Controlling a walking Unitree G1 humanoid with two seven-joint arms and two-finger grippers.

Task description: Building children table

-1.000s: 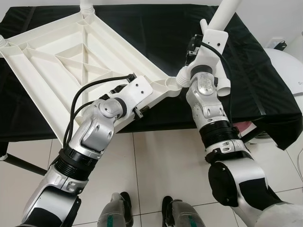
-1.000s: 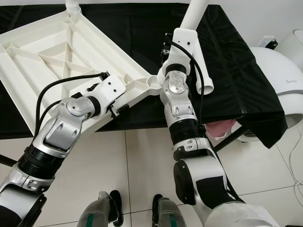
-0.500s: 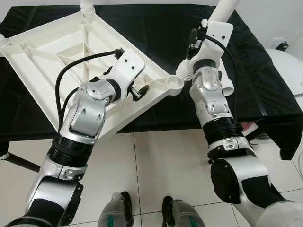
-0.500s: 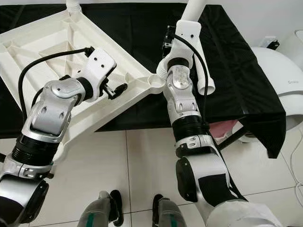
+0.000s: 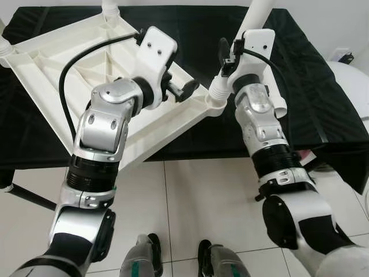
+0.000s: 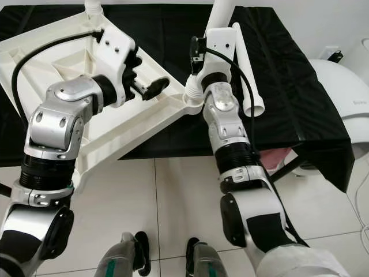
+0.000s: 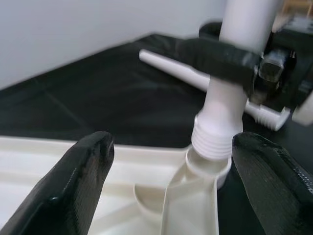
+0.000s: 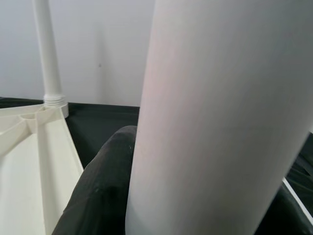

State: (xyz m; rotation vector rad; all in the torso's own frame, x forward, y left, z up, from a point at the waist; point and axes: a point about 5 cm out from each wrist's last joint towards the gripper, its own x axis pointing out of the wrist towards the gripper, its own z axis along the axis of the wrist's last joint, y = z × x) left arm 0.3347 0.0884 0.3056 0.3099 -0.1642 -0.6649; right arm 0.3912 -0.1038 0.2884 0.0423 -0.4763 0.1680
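Leg meeting corner socket of upturned tabletop.
Right pincer clenched on the upright white leg at the tabletop corner over the surface's near edge; left pincer released, hovering beside; spare leg lies beyond.

the tabletop and leg look like smooth, matt white plastic, lying on a black cloth above glossy floor tiles.
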